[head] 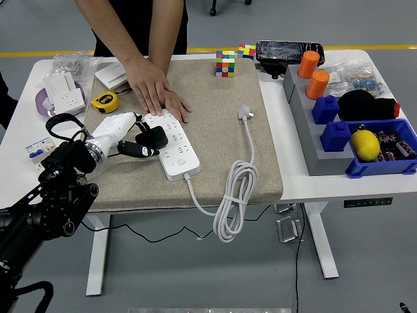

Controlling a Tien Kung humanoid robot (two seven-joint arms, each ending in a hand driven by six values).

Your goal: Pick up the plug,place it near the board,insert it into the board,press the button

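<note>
Sitting on white board: black plug.

We see the robot's left arm built of bulky black jointed housings with round screwed caps and a looping black cable near the wrist, ending in a white-shelled left hand with black-tipped fingers, while the person wears a dark top.

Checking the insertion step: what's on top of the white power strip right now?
On the power strip sits the black plug, beside the robot's left hand. A person's hand presses its far end. Whether the prongs are seated is hidden beneath the plug.
</note>
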